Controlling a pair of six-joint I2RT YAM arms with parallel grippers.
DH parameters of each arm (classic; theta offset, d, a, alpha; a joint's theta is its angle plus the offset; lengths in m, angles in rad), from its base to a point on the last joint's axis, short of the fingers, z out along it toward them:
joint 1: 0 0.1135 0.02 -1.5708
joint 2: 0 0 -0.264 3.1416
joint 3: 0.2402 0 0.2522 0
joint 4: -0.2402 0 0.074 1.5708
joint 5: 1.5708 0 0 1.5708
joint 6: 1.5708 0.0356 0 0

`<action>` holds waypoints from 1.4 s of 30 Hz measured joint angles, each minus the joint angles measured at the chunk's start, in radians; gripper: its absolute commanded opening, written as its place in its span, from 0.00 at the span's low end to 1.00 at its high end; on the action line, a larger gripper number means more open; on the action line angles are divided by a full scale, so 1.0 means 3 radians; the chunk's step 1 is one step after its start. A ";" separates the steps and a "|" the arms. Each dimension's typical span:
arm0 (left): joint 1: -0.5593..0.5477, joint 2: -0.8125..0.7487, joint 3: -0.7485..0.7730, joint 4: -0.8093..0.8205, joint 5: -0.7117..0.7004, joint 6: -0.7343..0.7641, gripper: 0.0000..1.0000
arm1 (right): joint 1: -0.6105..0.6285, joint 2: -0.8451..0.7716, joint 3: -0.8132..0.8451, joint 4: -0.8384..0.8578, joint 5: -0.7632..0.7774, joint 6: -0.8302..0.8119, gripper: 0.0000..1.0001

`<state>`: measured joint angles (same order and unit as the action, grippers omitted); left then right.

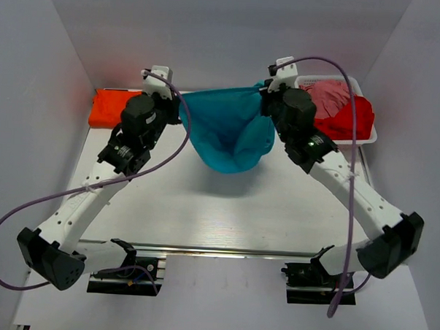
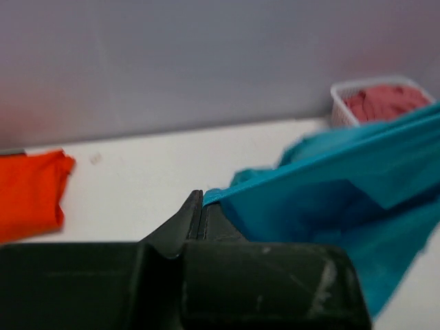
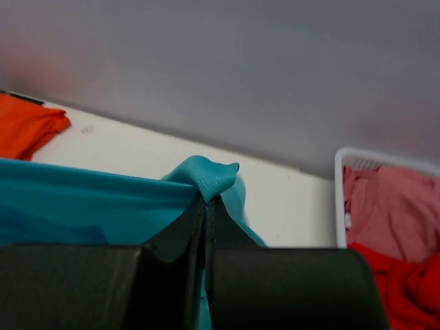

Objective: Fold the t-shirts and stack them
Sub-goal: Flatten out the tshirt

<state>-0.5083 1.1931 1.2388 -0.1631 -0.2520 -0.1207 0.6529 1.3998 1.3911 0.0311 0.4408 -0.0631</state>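
Note:
A teal t-shirt (image 1: pixel 229 132) hangs stretched between my two grippers above the back of the table, sagging in the middle. My left gripper (image 1: pixel 175 101) is shut on its left corner, seen in the left wrist view (image 2: pixel 203 201) with the teal cloth (image 2: pixel 330 206) running off to the right. My right gripper (image 1: pixel 267 97) is shut on its right corner, seen in the right wrist view (image 3: pixel 206 203) with a bunch of teal cloth (image 3: pixel 206 175) above the tips. An orange t-shirt (image 1: pixel 109 107) lies folded at the back left.
A white basket (image 1: pixel 363 138) at the back right holds a red shirt (image 1: pixel 353 120) and a pink shirt (image 1: pixel 329 93). Grey walls close in the table at the back and both sides. Purple cables loop off both arms.

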 measured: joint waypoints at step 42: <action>0.0575 0.0958 -0.0801 -0.1031 -0.1322 -0.1200 0.82 | -0.0032 0.1698 -0.0061 -0.0155 -0.3174 0.0608 0.76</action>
<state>-0.3359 1.4803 0.9985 -0.4725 -0.6487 -0.4808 0.6434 1.9091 1.3727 -0.0154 -0.5114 0.1192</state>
